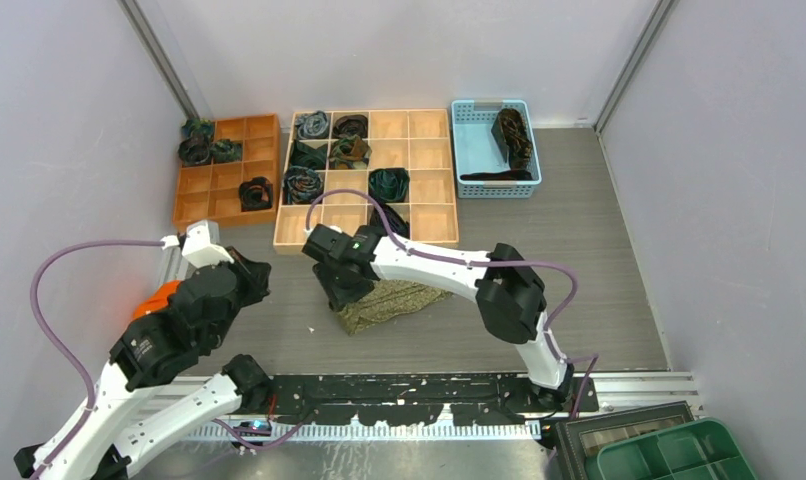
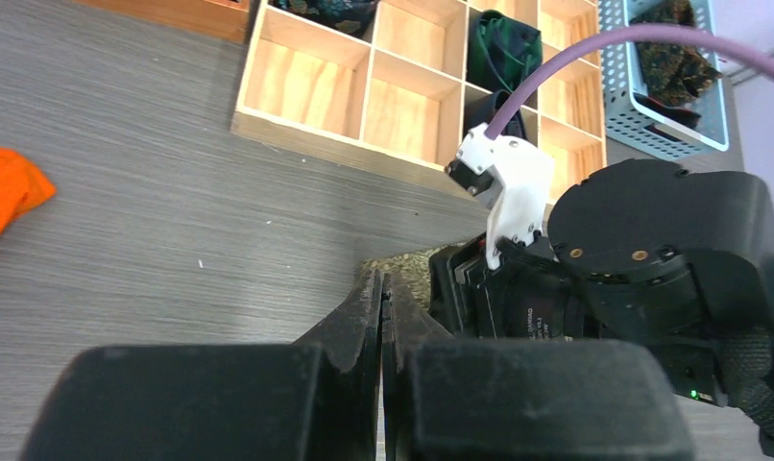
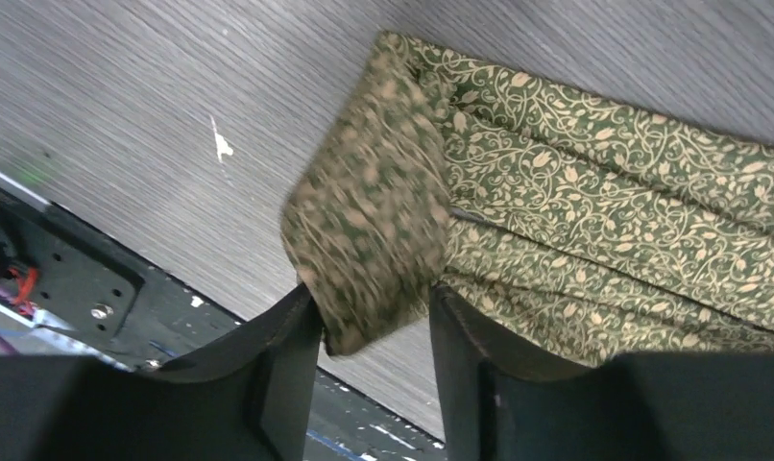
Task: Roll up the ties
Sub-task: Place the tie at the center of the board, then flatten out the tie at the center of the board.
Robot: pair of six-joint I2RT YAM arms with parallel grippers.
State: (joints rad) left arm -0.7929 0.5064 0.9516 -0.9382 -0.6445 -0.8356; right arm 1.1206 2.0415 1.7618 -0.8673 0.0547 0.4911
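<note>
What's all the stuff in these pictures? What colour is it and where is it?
olive-gold tie: one, leafy green-gold, partly folded on the table
rolled ties: about seven, dark greens and blues, in the pale wooden tray
small coils: about four, dark, in the orange tray
dark ties: count unclear, in the blue basket, far right
orange cloth: one, on the table's left
green bin: one, near right corner
left pincer: black, shut, empty
right pincer: black, jaws apart around the olive-gold tie's folded end

Table (image 1: 599, 250) w/ tie (image 1: 394, 302), trays (image 1: 429, 125), basket (image 1: 476, 150)
</note>
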